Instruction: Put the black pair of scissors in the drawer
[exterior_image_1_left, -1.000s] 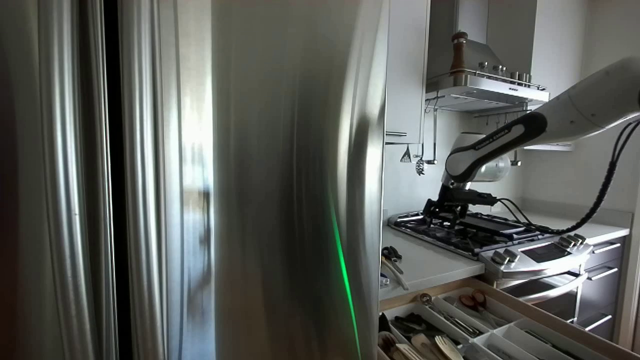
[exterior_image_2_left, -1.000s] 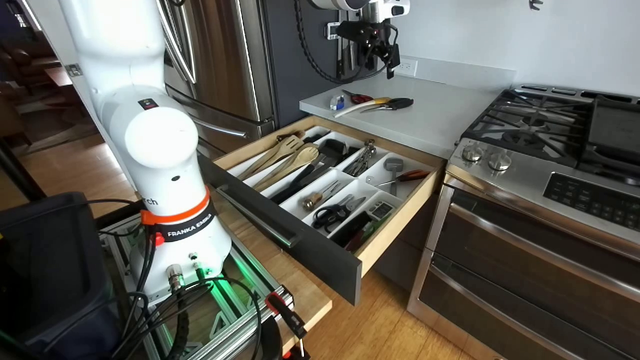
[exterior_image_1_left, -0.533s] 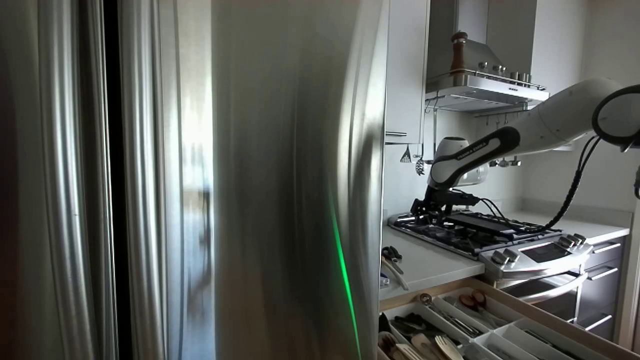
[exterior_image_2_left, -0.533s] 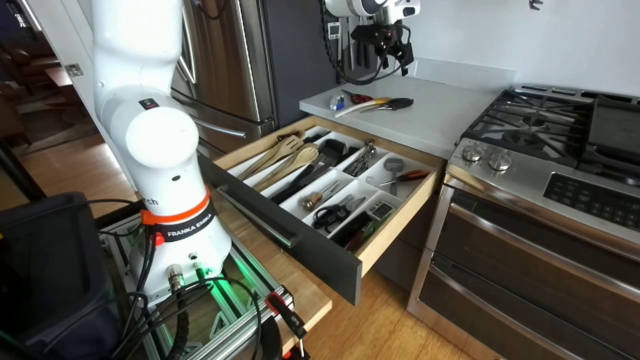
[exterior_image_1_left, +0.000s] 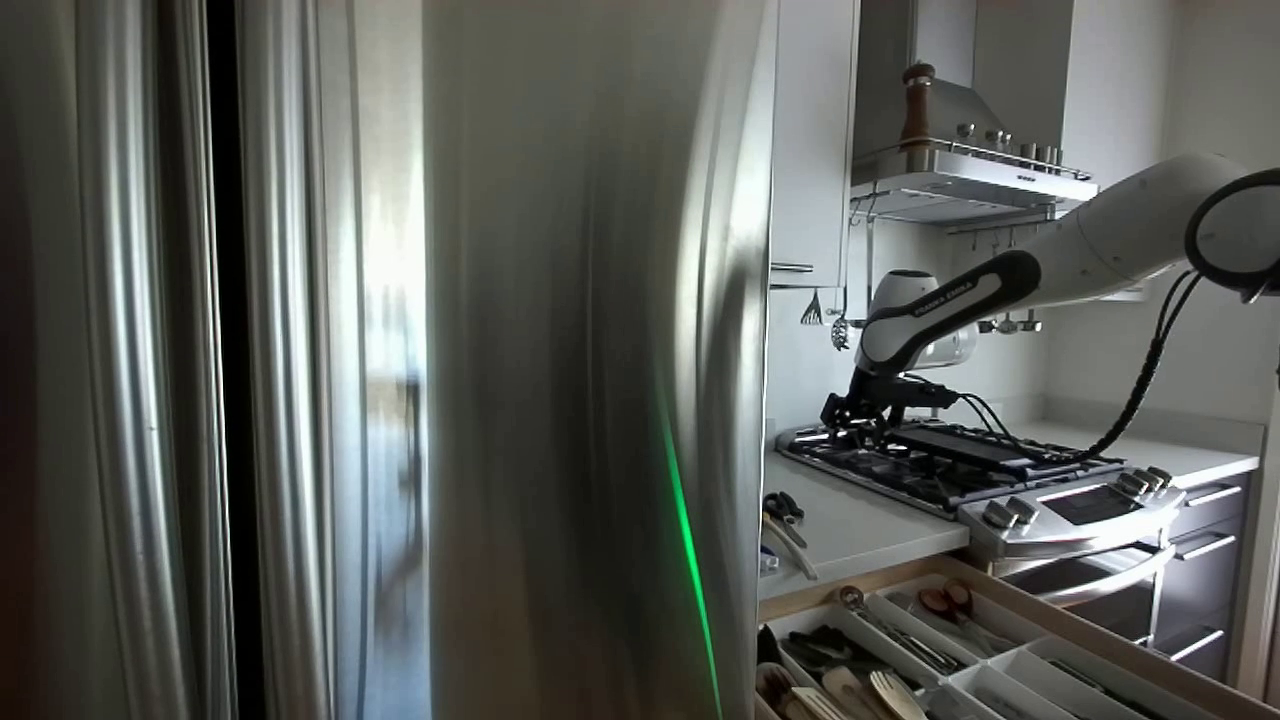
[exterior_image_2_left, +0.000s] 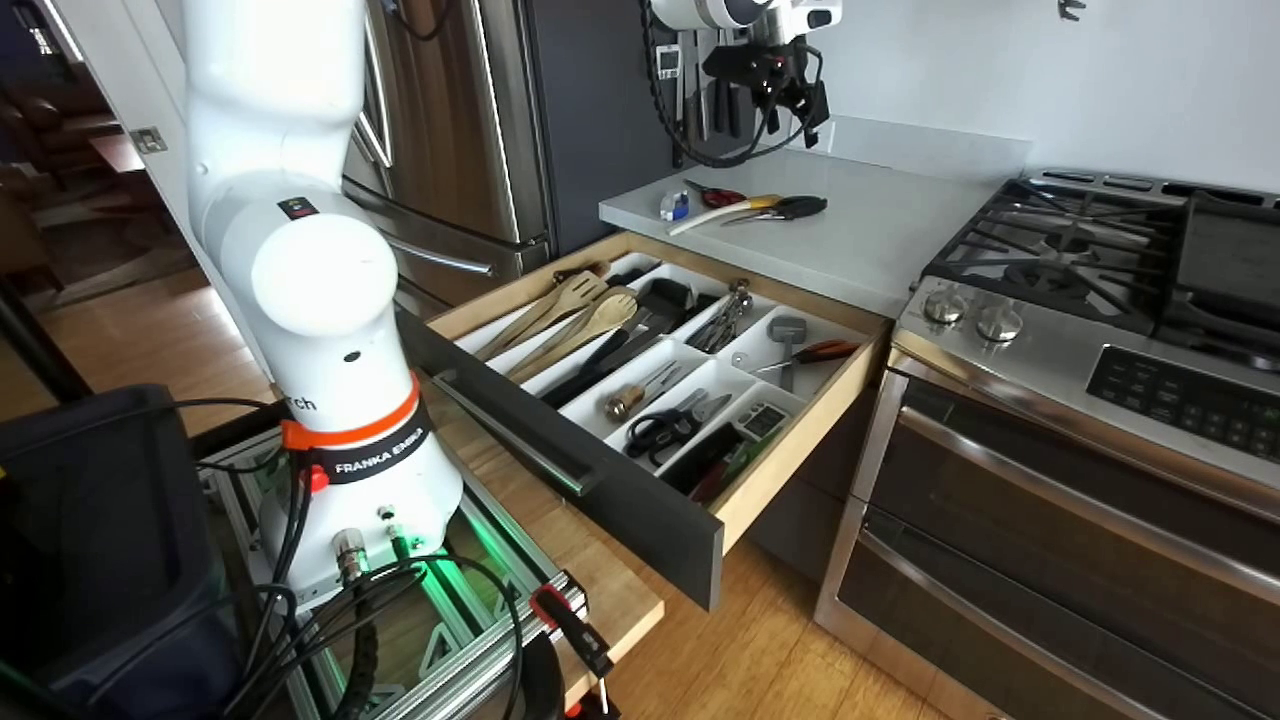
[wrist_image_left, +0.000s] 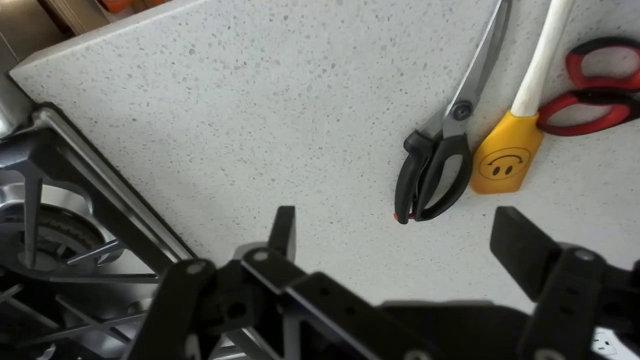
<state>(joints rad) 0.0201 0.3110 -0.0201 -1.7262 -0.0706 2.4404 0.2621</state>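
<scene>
The black pair of scissors (wrist_image_left: 461, 111) lies flat on the light countertop, its handles toward my gripper in the wrist view. It also shows in both exterior views (exterior_image_2_left: 795, 208) (exterior_image_1_left: 788, 507). My gripper (wrist_image_left: 394, 225) is open and empty, held above the counter. In the wrist view the scissors' handle ends lie between the two fingertips, with height between them. The gripper (exterior_image_2_left: 793, 128) hangs over the back of the counter in an exterior view. The drawer (exterior_image_2_left: 800, 460) is pulled open below the counter's front edge; its rim (exterior_image_1_left: 1100, 640) also shows.
A yellow spatula (wrist_image_left: 507, 160) lies beside the scissors, then red-and-black scissors (wrist_image_left: 582, 112). A small blue-and-clear item (exterior_image_2_left: 674, 205) is near the counter's edge. The stove (exterior_image_2_left: 1080, 260) adjoins the counter. Divided drawer compartments hold utensils, including another dark-handled pair of scissors (exterior_image_2_left: 655, 432).
Over the first half second the arm and gripper moved sideways above the counter, rightward in the exterior view showing the robot base. Since then they are almost still. The scissors and drawer have not moved.
</scene>
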